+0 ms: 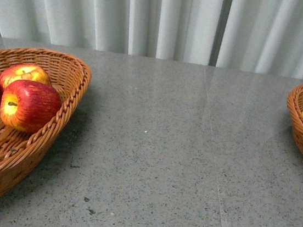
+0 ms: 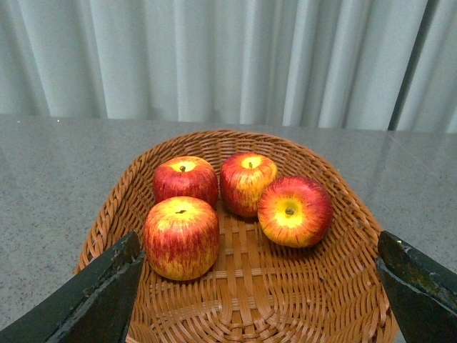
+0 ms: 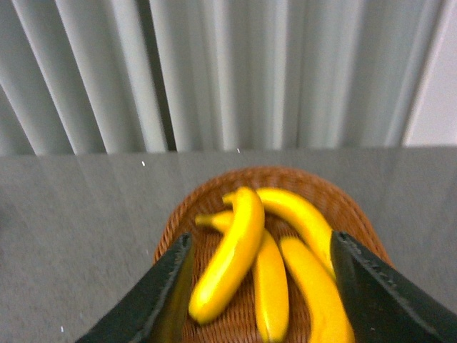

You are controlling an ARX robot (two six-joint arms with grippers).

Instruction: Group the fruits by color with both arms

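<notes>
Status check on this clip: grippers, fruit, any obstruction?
Left gripper open, empty, above four apples in their basket. Right gripper nearly closed over bananas in the other basket. No fruit on table.

Even, soft light; the right wrist view looks slightly blurred, bananas (image 3: 243, 250) perhaps overexposed.

four red-yellow apples (image 2: 235, 204) in basket, bananas (image 3: 264, 261) heaped

Front view faces the curtain across the table (image 1: 180, 150), each wrist view hangs close over a basket — left over apples (image 2: 243, 200), right over bananas (image 3: 264, 257)
</notes>
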